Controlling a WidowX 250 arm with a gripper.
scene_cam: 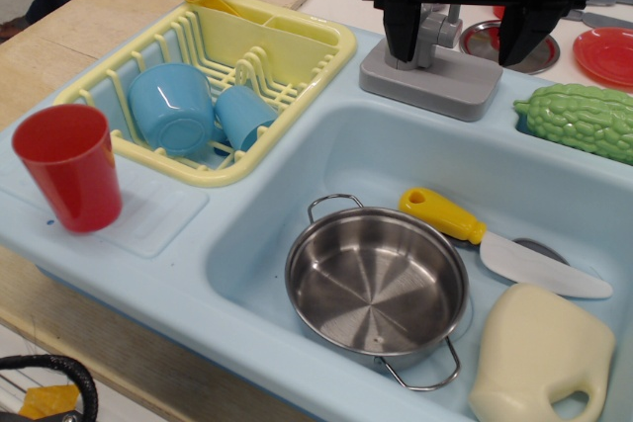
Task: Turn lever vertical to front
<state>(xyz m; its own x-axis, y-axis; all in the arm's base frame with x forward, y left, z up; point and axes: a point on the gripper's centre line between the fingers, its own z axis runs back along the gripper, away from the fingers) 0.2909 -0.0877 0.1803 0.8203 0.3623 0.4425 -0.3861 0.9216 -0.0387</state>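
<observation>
Pale blue toy sink on wood counter; black gripper hangs straight down at rear, fingers spread w/ grey lever between, not clamped.

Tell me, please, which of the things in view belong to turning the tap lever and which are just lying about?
Part of the job:
- lever on the grey tap
- tap base
- gripper, fingers open either side of the lever

Just lying about:
- steel pot
- toy knife
- cream jug
- red cup
- yellow rack with two blue cups
- green gourd
</observation>
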